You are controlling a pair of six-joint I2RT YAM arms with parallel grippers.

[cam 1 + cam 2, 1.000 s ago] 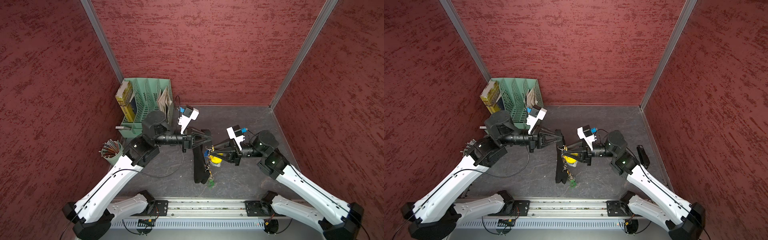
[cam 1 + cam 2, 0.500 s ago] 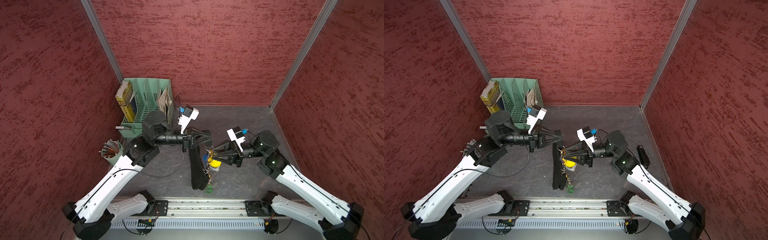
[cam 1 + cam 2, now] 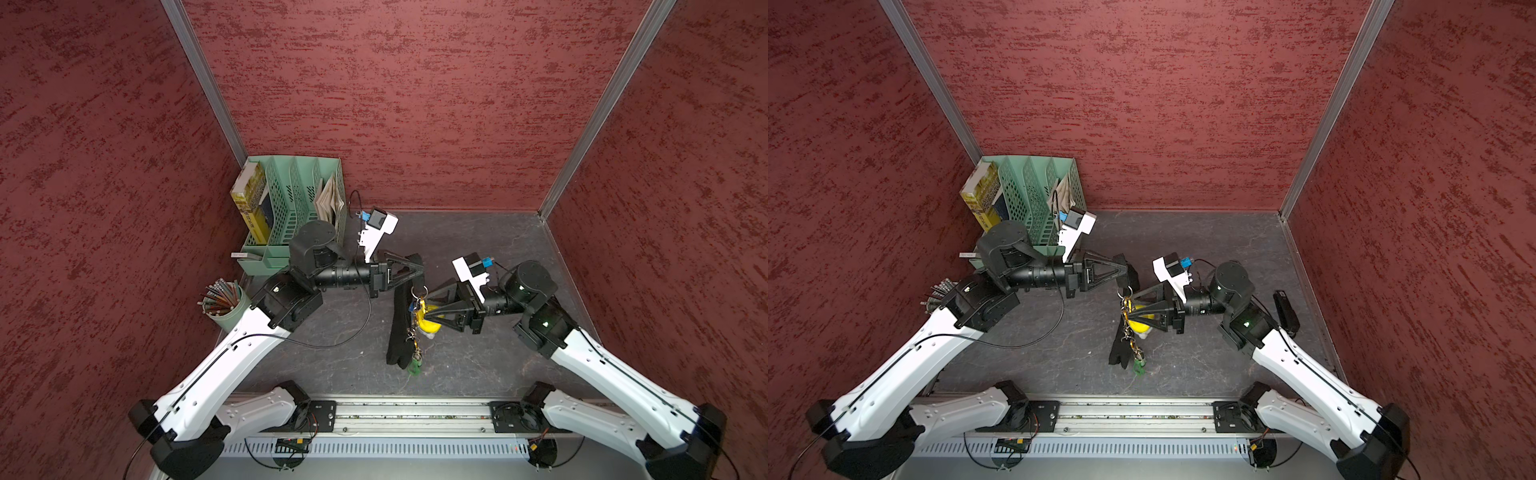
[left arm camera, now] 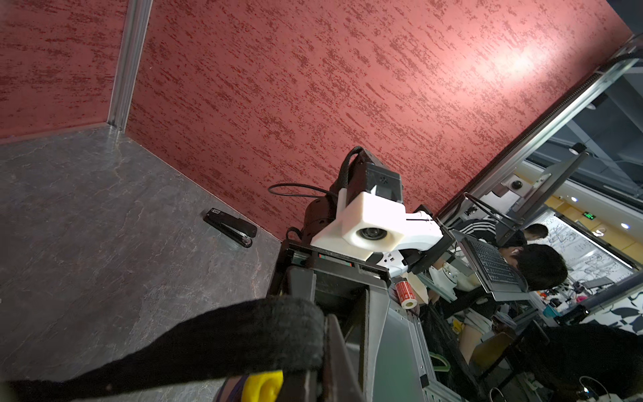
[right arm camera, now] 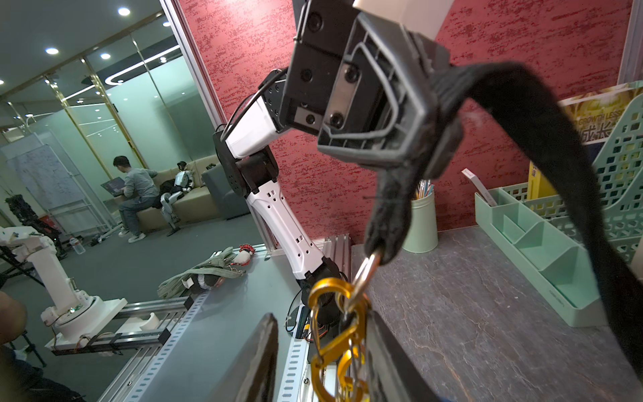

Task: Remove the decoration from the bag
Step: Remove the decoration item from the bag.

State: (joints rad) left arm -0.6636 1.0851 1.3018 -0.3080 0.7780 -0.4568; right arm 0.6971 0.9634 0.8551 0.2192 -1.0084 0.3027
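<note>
The bag (image 3: 398,332) is held up over the middle of the table (image 3: 498,365), between the two arms. Its strap (image 5: 522,115) is clamped in the left gripper (image 3: 419,271), whose jaws are closed tight on the black fabric. From there the bag's body is seen hanging down toward the front rail in both top views; whether its lower end rests on the table cannot be told.

In the right wrist view, a short fabric tab is seen below the clamped jaws, ending in a metal ring (image 5: 365,275). The decoration is hung from this ring: a chain of gold carabiners (image 5: 327,302), a yellow piece (image 3: 429,326) beside the bag and a green tag (image 3: 414,368) at the bottom.

The right gripper (image 3: 430,308) is brought in level from the other side, with its jaws parted. The carabiners and the yellow piece are seen between the two fingers. Nothing is pinched, and whether a finger touches the chain cannot be told.

A green organiser (image 3: 286,208) with books is set in the far left corner, with a cup (image 3: 232,309) of pencils near it by the left wall. A black stapler (image 3: 1286,309) is laid by the right wall
</note>
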